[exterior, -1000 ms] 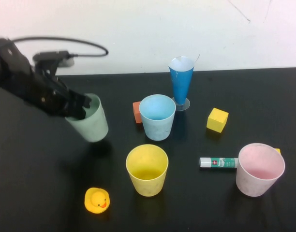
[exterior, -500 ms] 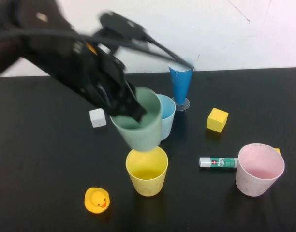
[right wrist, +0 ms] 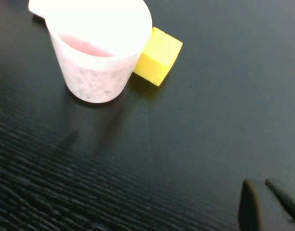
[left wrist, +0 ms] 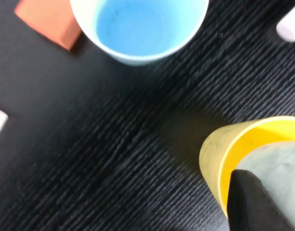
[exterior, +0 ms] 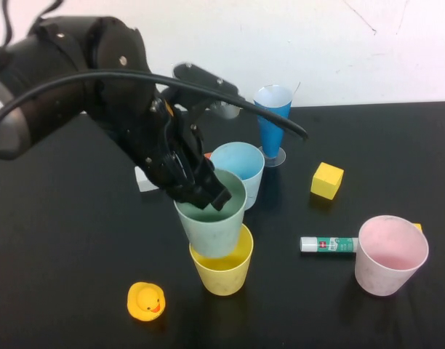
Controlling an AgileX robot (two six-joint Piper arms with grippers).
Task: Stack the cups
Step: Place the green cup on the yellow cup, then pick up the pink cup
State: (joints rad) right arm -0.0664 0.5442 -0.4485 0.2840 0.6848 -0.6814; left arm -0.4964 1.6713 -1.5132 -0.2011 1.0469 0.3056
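Left gripper [exterior: 208, 190] pinches the rim of the pale green cup [exterior: 211, 222], one finger inside the mouth, one on the outer wall. The cup hangs directly below the gripper with its base already entered in the mouth of the yellow cup [exterior: 222, 265]; it looks tilted a little, not yet seated.

Step in hand, as judged: nest green into yellow. To do it well: bring the green cup upright and centred over the yellow rim, lower straight, release only once the taper has settled; a skewed push could tip the yellow cup, which stands free.

Light blue cup [exterior: 237, 174] stands just behind the gripper; pink cup [exterior: 391, 254] well off to its right, both still unstacked.

Right gripper [right wrist: 270, 204] pressed together, parked low over bare table near the pink cup.

View differences: left wrist view shows green wall inside the yellow rim and an orange block [left wrist: 48, 21] beside the blue cup, mostly hidden from above. Right wrist view shows a yellow block [right wrist: 158, 56] touching the pink cup's far side; only a sliver shows from above
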